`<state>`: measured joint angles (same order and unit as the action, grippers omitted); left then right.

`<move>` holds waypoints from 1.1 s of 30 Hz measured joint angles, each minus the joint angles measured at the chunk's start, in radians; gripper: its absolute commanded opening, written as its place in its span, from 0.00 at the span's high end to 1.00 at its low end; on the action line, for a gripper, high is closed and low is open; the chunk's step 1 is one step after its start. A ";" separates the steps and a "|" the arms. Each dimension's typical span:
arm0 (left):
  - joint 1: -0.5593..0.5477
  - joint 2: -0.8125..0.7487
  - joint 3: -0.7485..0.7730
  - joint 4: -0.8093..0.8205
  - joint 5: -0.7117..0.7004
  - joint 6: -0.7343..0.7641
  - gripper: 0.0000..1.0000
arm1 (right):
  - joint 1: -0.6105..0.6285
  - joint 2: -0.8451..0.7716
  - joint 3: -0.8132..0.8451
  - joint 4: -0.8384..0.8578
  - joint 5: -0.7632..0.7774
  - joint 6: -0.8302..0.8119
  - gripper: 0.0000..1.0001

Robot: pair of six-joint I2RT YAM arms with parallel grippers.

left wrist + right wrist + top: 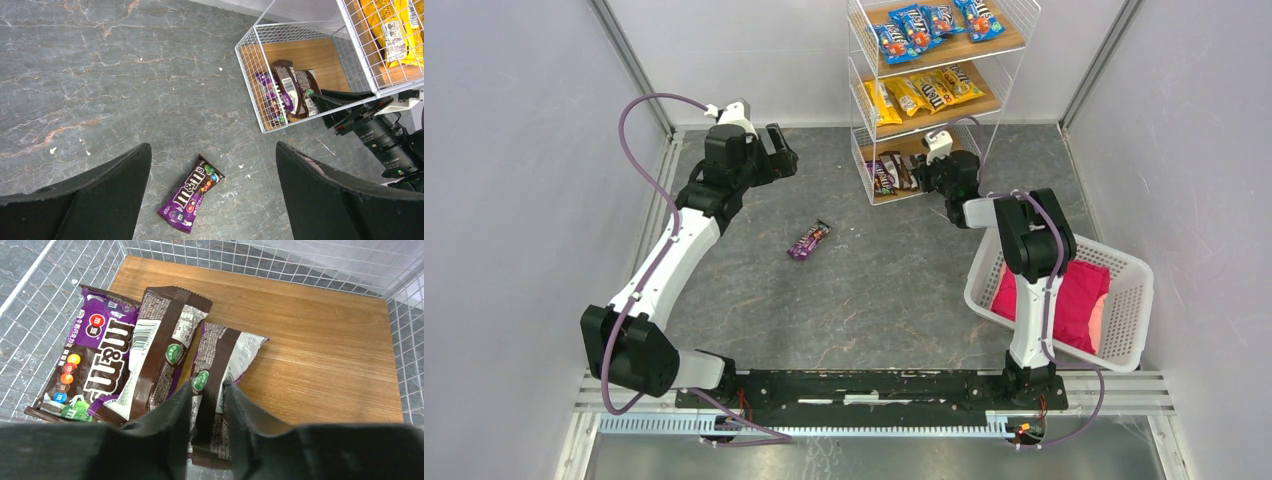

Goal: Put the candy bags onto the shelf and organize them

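Observation:
A purple candy bag (809, 240) lies alone on the grey table; in the left wrist view it (191, 199) shows between the fingers of my left gripper (212, 146), which is open and empty. My left gripper (784, 158) hovers at the back left. My right gripper (931, 172) reaches into the bottom tier of the white wire shelf (856, 110). Its jaws (206, 385) are shut on a dark brown candy bag (222, 357) lying on the wood. Beside it lie another brown bag (162, 340) and a purple bag (95, 360). Blue bags (934, 22) fill the top tier, yellow bags (924, 95) the middle.
A white lattice basket (1129, 270) holding a pink cloth (1064, 295) stands at the right, next to the right arm. Wire mesh walls (60, 295) close in the shelf tier on the left, back and right. Grey walls enclose the table.

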<state>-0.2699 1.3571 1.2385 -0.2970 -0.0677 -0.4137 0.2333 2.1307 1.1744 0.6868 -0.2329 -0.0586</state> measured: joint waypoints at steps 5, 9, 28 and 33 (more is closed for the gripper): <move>0.000 0.004 0.000 0.000 0.000 0.000 0.00 | -0.003 0.005 0.021 -0.005 0.010 0.011 0.41; 0.000 0.009 0.000 -0.002 0.000 0.000 0.00 | -0.004 -0.004 0.029 -0.024 0.031 0.037 0.39; 0.000 0.001 0.000 -0.004 0.000 0.000 0.00 | 0.260 -0.642 -0.536 -0.308 0.105 0.338 0.14; 0.000 -0.014 0.000 -0.006 -0.002 0.000 0.00 | 0.474 -0.634 -0.511 -0.367 0.098 0.469 0.13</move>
<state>-0.2699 1.3430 1.2385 -0.3031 -0.0692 -0.4137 0.7074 1.4971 0.6636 0.3195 -0.1349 0.4103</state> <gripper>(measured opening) 0.995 0.868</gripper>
